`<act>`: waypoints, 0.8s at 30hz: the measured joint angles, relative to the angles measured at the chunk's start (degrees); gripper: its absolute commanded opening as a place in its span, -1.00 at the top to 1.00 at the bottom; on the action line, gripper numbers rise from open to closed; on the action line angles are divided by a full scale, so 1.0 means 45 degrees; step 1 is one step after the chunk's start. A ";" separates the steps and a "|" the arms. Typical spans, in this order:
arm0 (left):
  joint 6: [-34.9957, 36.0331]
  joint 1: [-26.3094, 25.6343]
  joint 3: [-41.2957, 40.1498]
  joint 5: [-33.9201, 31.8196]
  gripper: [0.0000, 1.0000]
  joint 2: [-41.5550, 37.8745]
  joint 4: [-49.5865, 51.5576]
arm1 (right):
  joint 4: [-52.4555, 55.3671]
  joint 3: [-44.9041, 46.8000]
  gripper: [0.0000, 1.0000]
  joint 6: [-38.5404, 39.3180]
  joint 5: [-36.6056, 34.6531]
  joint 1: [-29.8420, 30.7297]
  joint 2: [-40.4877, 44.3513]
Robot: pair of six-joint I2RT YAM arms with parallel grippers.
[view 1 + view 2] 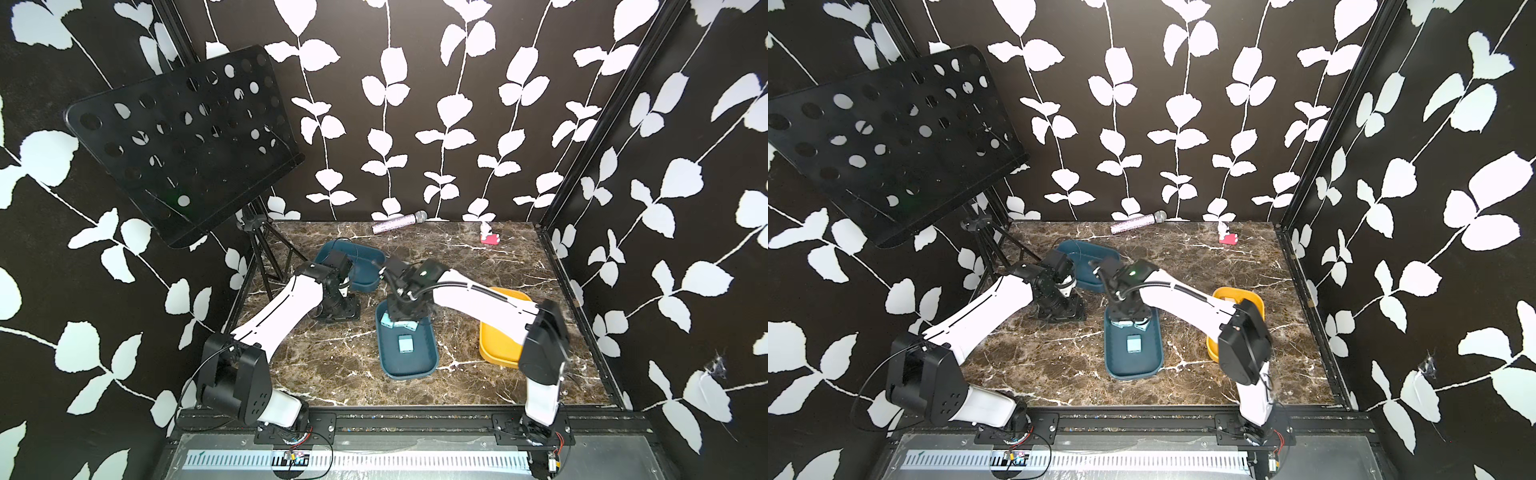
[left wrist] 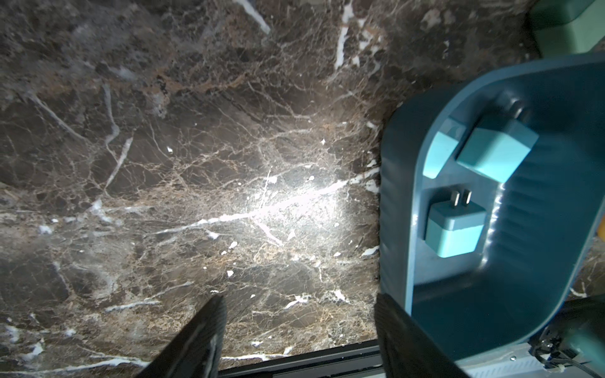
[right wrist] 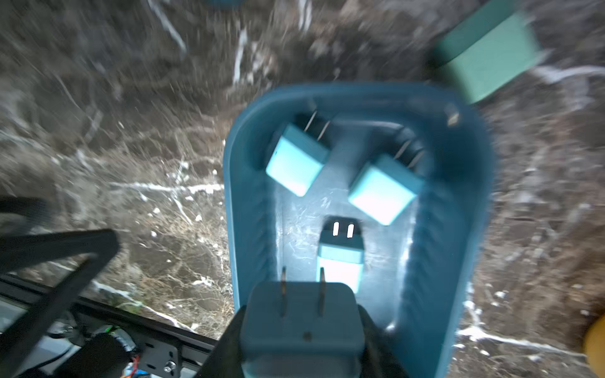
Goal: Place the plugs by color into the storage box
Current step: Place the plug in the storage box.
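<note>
Right gripper (image 3: pixel 301 330) holds a light blue plastic cube plug (image 3: pixel 299 314) above the dark teal oblong tray (image 3: pixel 458 229), which contains three more blue plugs (image 3: pixel 296 167). Left gripper (image 2: pixel 298 327) gapes empty; a mint green plug (image 3: pixel 487 52) lies on the marble table (image 2: pixel 163 163), not yet sorted.

Four light blue cube plastic plugs (image 3: pixel 296 163), one shadowed and probably blue; one mint green plastic plug (image 3: pixel 487 55); two dark teal plastic trays (image 1: pixel 415 368); one yellow plastic tray (image 1: pixel 496 345).
</note>
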State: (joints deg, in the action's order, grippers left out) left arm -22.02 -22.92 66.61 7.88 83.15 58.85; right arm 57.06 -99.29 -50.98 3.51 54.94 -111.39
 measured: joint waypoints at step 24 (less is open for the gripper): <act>-0.0117 0.0058 -0.0398 -0.0102 -0.46 -0.0578 0.0238 | -0.1948 0.0937 0.42 -0.0272 0.1515 0.0403 -0.2535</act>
State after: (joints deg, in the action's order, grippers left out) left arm -22.55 -22.65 64.82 7.42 80.55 59.92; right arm 48.29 -95.07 -52.21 10.33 56.75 -122.80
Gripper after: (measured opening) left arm 0.730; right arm 0.421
